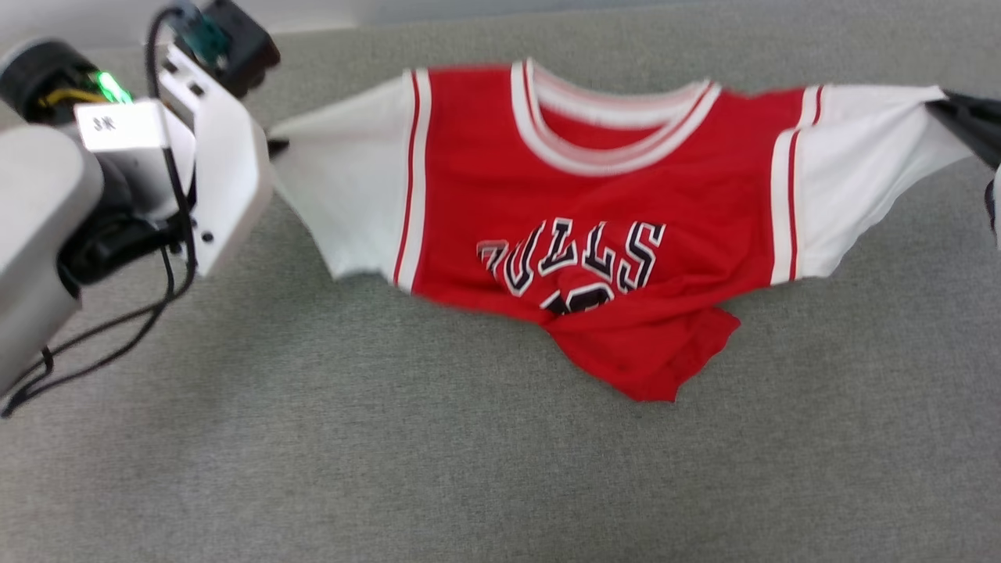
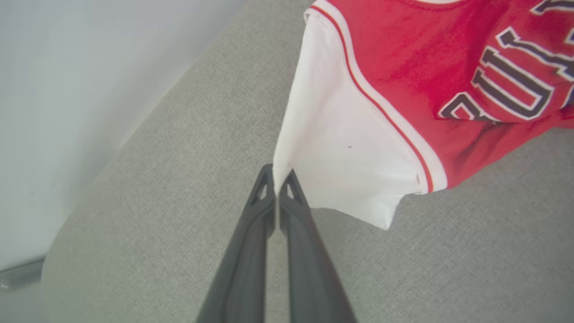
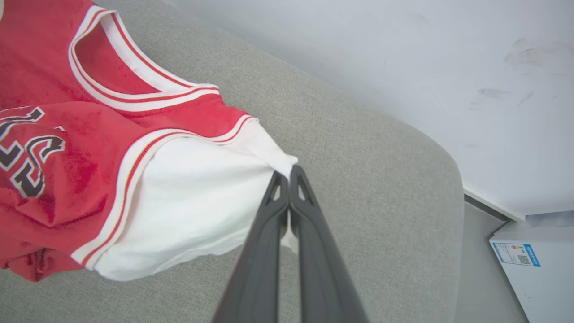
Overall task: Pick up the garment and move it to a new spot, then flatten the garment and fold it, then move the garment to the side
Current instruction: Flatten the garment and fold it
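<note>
The garment point(image 1: 594, 227), a red jersey with white short sleeves and black lettering, is stretched sideways over the grey cloth-covered surface point(image 1: 391, 469). Its lower hem is bunched and crumpled under the letters. My left gripper point(image 2: 279, 177) is shut on the corner of one white sleeve point(image 2: 341, 152); in the head view the arm's pale wrist point(image 1: 211, 180) sits at that sleeve's tip. My right gripper point(image 3: 287, 172) is shut on the corner of the other white sleeve point(image 3: 193, 202), and its dark body shows at the head view's right edge point(image 1: 974, 125).
The grey surface ends at a pale wall point(image 3: 403, 67) behind the jersey. Beyond the surface's rounded corner stands a white box with a blue label point(image 3: 529, 264). Black cables point(image 1: 117, 328) hang from the left arm.
</note>
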You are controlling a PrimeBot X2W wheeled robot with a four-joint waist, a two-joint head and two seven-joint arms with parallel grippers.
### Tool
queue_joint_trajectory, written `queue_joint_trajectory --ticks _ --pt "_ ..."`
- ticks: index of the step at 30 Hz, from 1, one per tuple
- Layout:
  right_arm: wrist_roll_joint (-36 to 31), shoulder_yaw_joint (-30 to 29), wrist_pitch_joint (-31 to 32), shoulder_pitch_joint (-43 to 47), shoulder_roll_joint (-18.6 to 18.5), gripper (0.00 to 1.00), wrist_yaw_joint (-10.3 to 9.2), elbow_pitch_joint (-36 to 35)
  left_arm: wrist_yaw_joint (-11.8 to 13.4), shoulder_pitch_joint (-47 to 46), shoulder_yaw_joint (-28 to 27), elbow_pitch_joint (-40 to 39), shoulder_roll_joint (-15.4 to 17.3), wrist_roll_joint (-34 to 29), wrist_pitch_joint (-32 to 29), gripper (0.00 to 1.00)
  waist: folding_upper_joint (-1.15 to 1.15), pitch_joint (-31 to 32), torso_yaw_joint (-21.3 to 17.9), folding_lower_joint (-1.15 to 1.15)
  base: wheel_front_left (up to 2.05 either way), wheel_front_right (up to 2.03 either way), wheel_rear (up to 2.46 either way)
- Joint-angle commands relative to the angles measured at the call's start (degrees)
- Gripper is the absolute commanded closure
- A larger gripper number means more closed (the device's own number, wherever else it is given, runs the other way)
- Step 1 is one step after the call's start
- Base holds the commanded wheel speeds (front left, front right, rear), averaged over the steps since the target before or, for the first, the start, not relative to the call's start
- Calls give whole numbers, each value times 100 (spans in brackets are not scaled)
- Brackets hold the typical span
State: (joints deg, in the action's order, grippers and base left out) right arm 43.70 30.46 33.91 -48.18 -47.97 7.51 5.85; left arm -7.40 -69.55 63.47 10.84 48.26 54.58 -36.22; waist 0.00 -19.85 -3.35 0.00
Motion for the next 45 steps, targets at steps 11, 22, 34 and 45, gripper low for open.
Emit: queue_joint_trajectory --ticks 11,22,34,45 --pt "-271 -124 -2 -1108 -233 100 -4 -199 3 -1214 -302 -58 -137 -406 759 100 0 188 229 0 0 0 0" --pt "-1133 46 -385 -3426 417 100 -4 759 3 -2972 -583 882 -728 -853 1312 100 0 -678 278 0 0 0 0" --pt "-1966 375 -1091 -5951 1271 100 -4 2425 3 -4935 -572 2271 -1239 -1254 2328 100 0 -1355 267 0 0 0 0" --pt "-2013 825 -1891 -6761 1692 100 -4 3568 3 -5457 -204 3105 -1534 -1069 3114 100 0 -1538 354 0 0 0 0"
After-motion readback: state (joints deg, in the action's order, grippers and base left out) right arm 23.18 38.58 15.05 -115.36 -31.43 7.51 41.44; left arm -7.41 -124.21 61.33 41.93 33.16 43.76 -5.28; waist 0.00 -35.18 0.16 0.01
